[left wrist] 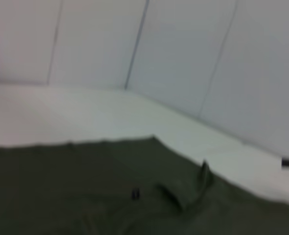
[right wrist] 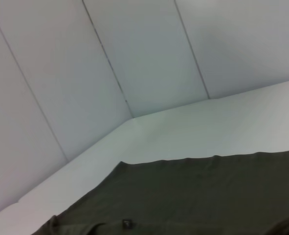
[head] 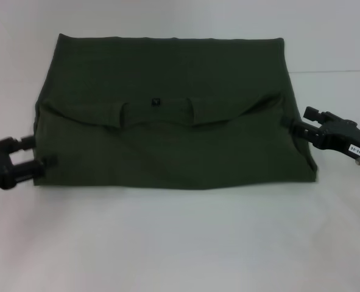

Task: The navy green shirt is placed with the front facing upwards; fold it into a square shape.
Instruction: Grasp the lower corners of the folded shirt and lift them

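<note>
Dark olive cotton: the shirt (head: 173,115) lies flat in the middle of the white table (head: 180,243), already folded once into a wide rectangle. The collar w/ its small dark label (head: 156,102) sits in the centre, and the two sleeve ends are tucked beside it. No chest print is visible now.

The left gripper (head: 42,152) is at the shirt's left edge, near the front corner. Its two fingers stand apart, one above the other, tips hovering above the cloth edge; I cannot see cloth caught between them. The right gripper (head: 287,122) is at the right edge, about mid-height of the shirt. Its tip hovers above the hem, and the fingers are open.

My judgement: the step in hand is to take both side edges for the next fold, probably bringing one half over the other to get a square.

To do it well:
- Take all layers at each edge, not only the top one, otherwise the under layers will stay behind.
- The two grippers are not at the same height of the shirt; the grips should be approx. symmetric, else the fold line goes oblique.
- Lift low and move both arms at the same speed, so the tucked sleeves do not slide out.
- Lay edge on edge, then release.
</note>
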Tool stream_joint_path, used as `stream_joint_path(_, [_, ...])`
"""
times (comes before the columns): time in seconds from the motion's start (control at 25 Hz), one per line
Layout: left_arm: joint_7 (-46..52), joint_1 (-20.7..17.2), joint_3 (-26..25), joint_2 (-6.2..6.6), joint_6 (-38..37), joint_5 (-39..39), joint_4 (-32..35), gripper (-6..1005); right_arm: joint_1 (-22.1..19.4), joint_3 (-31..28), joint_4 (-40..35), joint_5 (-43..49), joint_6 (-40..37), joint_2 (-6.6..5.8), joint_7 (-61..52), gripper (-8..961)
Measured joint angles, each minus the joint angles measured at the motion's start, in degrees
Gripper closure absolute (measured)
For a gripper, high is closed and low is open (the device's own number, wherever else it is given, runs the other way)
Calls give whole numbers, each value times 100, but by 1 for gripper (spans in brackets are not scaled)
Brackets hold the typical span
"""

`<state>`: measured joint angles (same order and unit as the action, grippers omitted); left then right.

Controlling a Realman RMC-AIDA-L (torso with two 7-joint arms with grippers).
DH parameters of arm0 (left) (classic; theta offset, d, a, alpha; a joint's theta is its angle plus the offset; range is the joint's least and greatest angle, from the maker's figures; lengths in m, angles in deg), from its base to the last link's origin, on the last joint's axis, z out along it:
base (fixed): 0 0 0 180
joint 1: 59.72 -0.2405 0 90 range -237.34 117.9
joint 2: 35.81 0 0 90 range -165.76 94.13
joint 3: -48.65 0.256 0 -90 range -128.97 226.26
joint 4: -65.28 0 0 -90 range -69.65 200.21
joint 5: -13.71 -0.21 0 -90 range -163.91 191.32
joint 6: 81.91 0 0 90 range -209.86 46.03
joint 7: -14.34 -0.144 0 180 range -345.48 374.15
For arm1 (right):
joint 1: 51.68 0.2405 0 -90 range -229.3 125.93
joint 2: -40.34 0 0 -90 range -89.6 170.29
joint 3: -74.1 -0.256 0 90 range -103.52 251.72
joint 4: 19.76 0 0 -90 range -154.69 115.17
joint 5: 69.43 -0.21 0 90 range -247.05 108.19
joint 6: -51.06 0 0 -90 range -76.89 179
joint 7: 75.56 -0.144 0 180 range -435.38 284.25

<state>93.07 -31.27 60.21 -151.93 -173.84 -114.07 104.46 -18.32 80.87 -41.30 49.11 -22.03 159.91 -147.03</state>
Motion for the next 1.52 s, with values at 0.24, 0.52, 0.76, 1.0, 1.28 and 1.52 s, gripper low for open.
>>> stream_joint_path(0.24, [-2,99,490,-67,1002,-205,-269,250,-21,50,12,-8,-151,19,4,119])
stream_joint_path(0.52, [299,88,571,-78,1547,-216,-332,251,-31,53,90,5,-220,33,8,120])
stream_joint_path(0.76, [518,18,514,-75,1763,-240,-209,251,-32,52,138,11,-223,32,10,121])
stream_joint_path(1.0, [689,65,570,-63,1826,-433,-272,251,-32,60,147,12,-224,32,10,122])
stream_joint_path(1.28, [803,147,665,-56,1941,-442,-416,251,-62,61,150,12,-232,32,10,123])
stream_joint_path(1.52, [875,192,803,-45,2137,-492,-537,250,-92,61,150,12,-233,32,10,124])
